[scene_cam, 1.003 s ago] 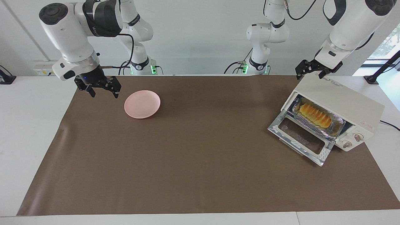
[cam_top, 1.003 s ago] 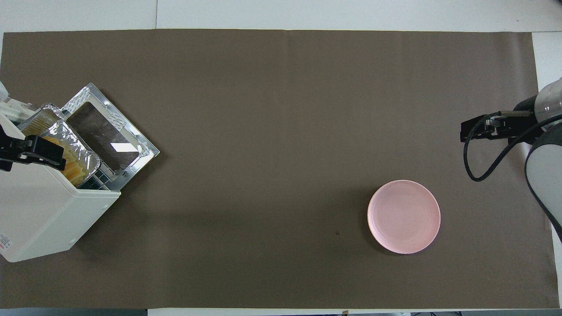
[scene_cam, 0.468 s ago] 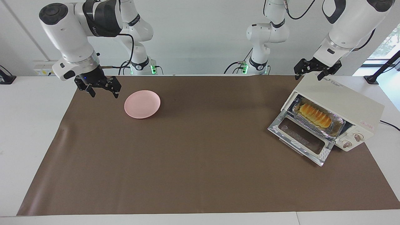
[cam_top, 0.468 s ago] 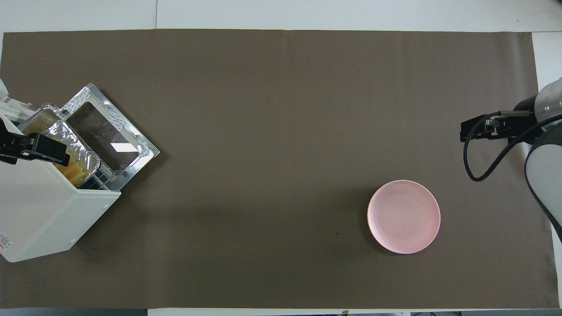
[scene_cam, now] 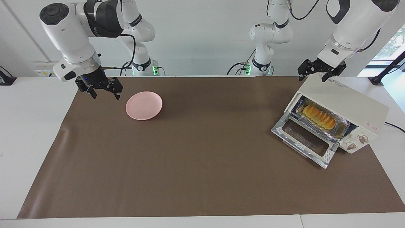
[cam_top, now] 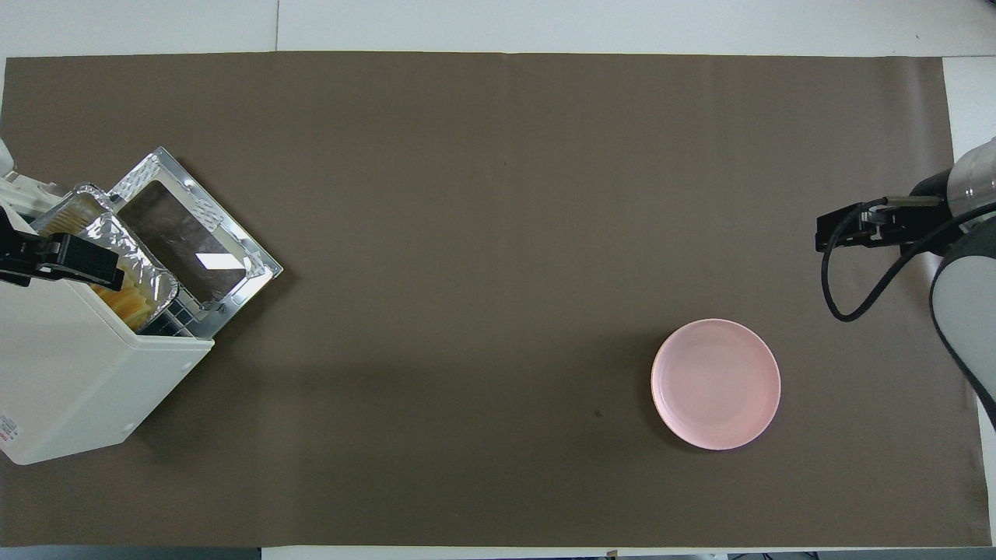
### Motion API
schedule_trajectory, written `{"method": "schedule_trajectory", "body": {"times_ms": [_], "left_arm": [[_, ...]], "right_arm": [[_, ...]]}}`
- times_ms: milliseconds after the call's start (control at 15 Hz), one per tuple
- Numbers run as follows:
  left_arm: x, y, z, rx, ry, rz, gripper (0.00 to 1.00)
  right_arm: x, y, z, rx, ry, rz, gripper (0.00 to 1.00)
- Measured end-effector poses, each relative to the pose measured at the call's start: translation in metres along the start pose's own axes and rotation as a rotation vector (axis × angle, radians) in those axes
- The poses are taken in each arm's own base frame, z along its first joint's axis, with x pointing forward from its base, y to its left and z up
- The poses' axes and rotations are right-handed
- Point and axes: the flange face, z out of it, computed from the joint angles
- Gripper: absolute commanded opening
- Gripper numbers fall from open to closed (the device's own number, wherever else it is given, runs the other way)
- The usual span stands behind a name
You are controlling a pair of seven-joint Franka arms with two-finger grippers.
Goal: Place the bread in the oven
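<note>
Brown mat (scene_cam: 202, 164) across a white table (scene_cam: 28, 126), pale wall along the top of the frame; at right, oven (scene_cam: 348, 107) with door dropped open, bread (scene_cam: 318, 116) inside in a foil tray (scene_cam: 343, 128) (on the rack); above the oven's top, left gripper (scene_cam: 314, 72), released, empty; upper left, right gripper (scene_cam: 101, 88) spread wide beside a pink plate (scene_cam: 144, 105).

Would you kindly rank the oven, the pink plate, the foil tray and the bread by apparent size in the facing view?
1. oven
2. foil tray, but the pink plate looks close to it, so I would not separate them
3. bread, clearly smallest
</note>
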Motion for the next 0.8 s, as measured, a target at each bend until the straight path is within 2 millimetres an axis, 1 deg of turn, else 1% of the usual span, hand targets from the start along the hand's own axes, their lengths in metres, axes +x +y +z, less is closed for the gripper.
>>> {"method": "schedule_trajectory", "body": {"times_ms": [468,802], "left_arm": [[0.004,0.000,0.012,-0.001,-0.012,0.002,1.00],[0.005,0.000,0.014,-0.001,-0.012,0.002,1.00]], "right_arm": [[0.000,0.000,0.000,0.000,0.000,0.000,1.00],[0.000,0.000,0.000,0.000,0.000,0.000,1.00]]}}
